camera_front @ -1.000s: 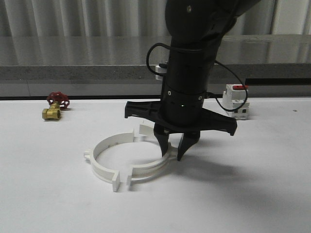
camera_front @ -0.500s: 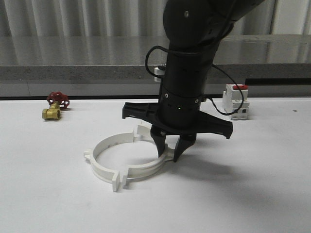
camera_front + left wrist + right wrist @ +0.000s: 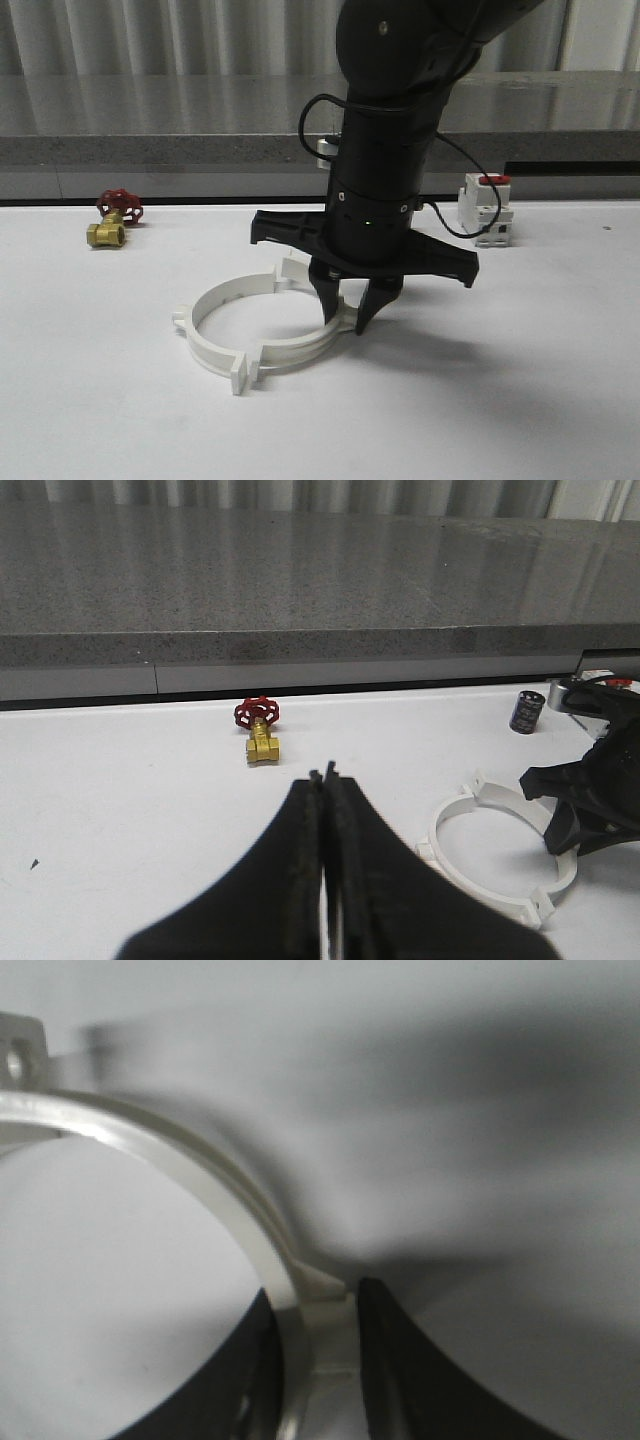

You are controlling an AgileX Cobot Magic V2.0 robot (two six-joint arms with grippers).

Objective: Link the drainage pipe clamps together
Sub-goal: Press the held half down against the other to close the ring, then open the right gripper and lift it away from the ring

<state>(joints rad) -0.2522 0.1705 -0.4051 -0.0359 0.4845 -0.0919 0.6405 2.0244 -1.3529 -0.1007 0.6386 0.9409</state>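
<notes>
Right pincer (image 3: 350, 312) clenched on wall of right clamp half (image 3: 310, 345), fingers straddling band from inside and outside; grip there seems chosen to slide half sideways. Left clamp half (image 3: 205, 330) at its 9 o'clock, flat on table (image 3: 500, 400); near flange tabs nearly touching, far tabs visible just left of right pincer's fingers. Left pincer (image 3: 327, 860) shut, empty, hanging clear. Brass valve (image 3: 115, 220) at 10 o'clock, breaker (image 3: 487, 210) at 2 o'clock, well apart. White matte table, grey counter ledge behind.
</notes>
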